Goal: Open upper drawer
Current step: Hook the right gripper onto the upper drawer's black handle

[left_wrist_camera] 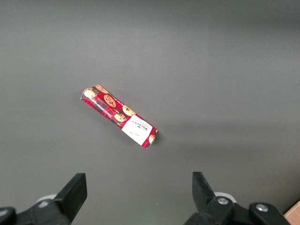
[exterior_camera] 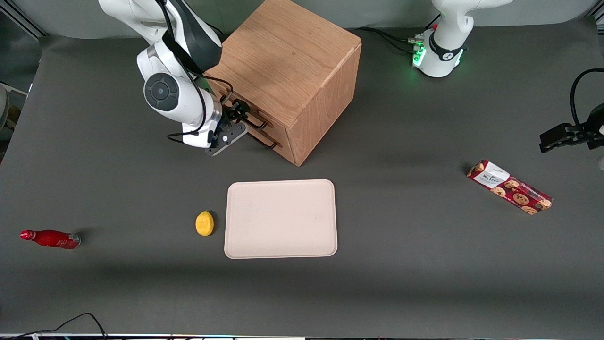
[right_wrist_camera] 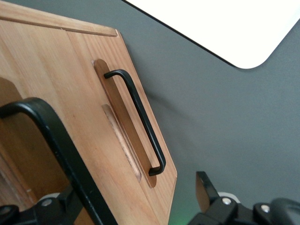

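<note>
In the front view, found the wooden cabinet (exterior_camera: pixel 292 56) in the upper middle of the frame, the upper drawer (exterior_camera: pixel 276 126) closed just under its top edge, and the gripper (exterior_camera: pixel 238 118) right at the drawer front. In the right wrist view, saw the jaws spread apart, straddling the upper black bar handle (right_wrist_camera: pixel 56 140) without clenching it. Judged the bar stiff, thin and slick, and the drawer probably light: best gripped mid-bar and pulled straight out.

Gripper (exterior_camera: pixel 232 123) at cabinet (exterior_camera: pixel 288 71) front, upper drawer (exterior_camera: pixel 238 109) handle (right_wrist_camera: pixel 61 154) between its spread jaws. Lower handle (right_wrist_camera: pixel 138 117) just beneath. Bare counter (exterior_camera: pixel 141 189) in front of cabinet up to tray (exterior_camera: pixel 281 218) and lemon (exterior_camera: pixel 205 223), both nearer front camera.
</note>
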Motion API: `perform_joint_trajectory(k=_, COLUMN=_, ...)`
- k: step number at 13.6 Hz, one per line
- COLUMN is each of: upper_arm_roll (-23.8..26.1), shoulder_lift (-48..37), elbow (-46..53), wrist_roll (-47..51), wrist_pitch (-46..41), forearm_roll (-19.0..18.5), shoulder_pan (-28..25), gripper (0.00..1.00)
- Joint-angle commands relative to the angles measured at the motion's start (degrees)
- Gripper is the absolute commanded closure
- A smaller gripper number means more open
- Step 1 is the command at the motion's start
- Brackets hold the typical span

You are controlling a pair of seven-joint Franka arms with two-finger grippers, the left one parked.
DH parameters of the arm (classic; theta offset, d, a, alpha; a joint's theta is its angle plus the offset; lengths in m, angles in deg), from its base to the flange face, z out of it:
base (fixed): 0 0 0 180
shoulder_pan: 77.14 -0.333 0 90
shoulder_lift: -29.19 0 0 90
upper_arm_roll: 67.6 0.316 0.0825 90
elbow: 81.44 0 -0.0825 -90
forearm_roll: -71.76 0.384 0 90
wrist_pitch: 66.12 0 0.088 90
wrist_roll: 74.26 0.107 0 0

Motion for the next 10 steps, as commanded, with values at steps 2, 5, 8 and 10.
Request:
perform_joint_trajectory(k=2, upper_arm_roll=0.27, shoulder_lift=0.91, elbow=-0.31, wrist_roll=-0.93, wrist_pitch=1.55, forearm_roll=-0.88, shoulder_pan=0.42, gripper=0.0)
perform_joint_trajectory(k=5, upper_arm_roll=0.27, shoulder_lift=2.06, elbow=-0.4, wrist_roll=-0.49, wrist_pitch=2.96, forearm_roll=-2.2, shoulder_pan=0.42, gripper=0.0)
perform_joint_trajectory(k=8, upper_arm_roll=0.27, shoulder_lift=2.15, elbow=-0.22, wrist_roll=-0.31, wrist_pitch=2.96, forearm_roll=-2.29, shoulder_pan=0.95, gripper=0.0)
perform_joint_trajectory(k=10, upper_arm_roll=0.09, shoulder_lift=3.11, elbow=0.21, wrist_roll=-0.31, wrist_pitch=2.96, forearm_roll=-2.99, shoulder_pan=1.3, gripper=0.0)
